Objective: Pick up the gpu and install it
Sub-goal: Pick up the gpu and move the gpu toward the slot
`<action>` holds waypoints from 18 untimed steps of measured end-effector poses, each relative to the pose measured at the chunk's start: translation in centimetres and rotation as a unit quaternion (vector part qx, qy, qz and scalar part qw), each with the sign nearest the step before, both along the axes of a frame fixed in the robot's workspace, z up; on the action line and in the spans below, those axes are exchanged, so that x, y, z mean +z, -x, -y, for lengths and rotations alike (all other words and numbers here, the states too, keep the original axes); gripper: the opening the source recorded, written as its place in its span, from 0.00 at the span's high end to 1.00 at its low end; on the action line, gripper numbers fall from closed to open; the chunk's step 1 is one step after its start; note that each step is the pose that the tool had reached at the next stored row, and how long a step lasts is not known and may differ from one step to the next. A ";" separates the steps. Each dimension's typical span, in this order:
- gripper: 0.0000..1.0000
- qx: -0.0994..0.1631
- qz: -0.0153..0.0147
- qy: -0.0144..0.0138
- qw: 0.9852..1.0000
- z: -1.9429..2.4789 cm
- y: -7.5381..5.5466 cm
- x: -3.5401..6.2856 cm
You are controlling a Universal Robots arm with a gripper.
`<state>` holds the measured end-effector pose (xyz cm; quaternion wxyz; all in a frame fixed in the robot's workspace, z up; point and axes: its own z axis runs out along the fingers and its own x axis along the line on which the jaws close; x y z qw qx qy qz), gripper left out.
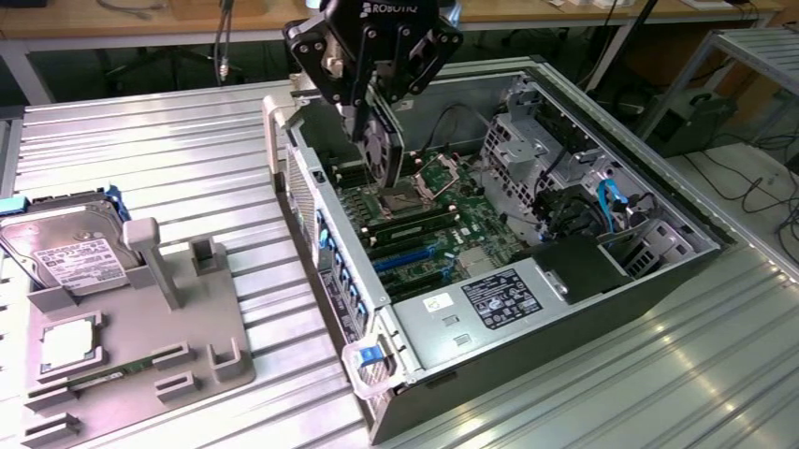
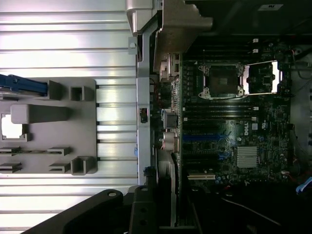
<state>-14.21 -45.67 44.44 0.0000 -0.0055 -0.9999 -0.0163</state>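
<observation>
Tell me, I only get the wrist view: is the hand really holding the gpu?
Observer: Yes. The hand grips the gpu, which hangs upright over the open case.
Operator: What's by that blue bit?
Observer: A hard drive with a white label, standing on edge at the tray's end, on the exterior view's left.
</observation>
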 end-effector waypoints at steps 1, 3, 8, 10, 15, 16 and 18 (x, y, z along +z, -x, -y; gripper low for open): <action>0.72 0.000 0.000 0.000 1.000 0.00 -0.1 0.00; 0.72 0.000 0.000 0.000 1.000 0.00 -0.3 0.00; 0.72 0.000 0.000 0.000 1.000 0.00 -0.7 0.00; 0.72 0.000 0.000 0.000 1.000 0.00 -1.0 0.00; 0.72 0.000 0.000 0.000 1.000 0.00 -1.7 0.00; 0.72 0.000 0.000 0.000 1.000 -0.01 -1.9 0.00; 0.72 0.000 0.000 0.000 1.000 -0.06 -2.3 -0.01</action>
